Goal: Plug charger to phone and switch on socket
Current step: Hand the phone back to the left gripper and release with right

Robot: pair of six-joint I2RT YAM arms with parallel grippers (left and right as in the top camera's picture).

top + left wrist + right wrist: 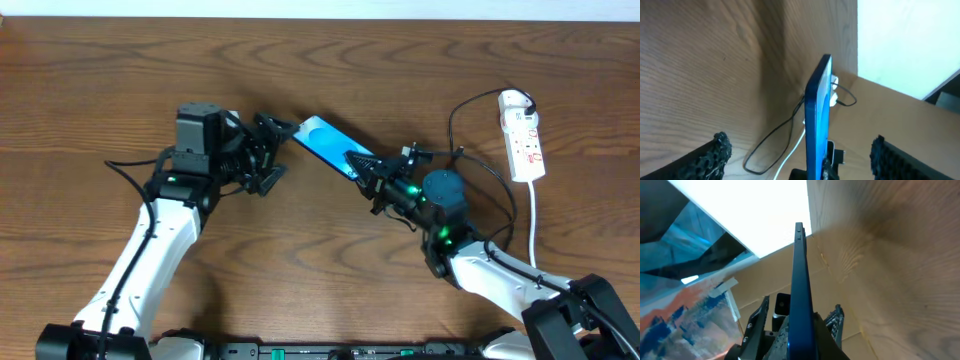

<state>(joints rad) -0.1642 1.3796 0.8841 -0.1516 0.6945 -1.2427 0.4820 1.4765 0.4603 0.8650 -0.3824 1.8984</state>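
The phone [322,142], blue screen up, is held slanted in the air above mid table. My right gripper [364,170] is shut on its lower right end; in the right wrist view the phone [800,275] runs edge-on out of the jaws [802,342]. My left gripper [272,152] is open at the phone's upper left end. In the left wrist view the phone [817,115] stands edge-on between the spread fingers [802,162], touching neither. The socket [523,135] lies at the far right. The charger cable [505,190] loops between it and my right arm; its tip is not visible.
The strip's white cord [533,225] runs toward the front edge on the right. In the left wrist view the black cable loop [772,145] and white cord [796,142] lie on the wood behind the phone. The table's far edge is close behind the strip.
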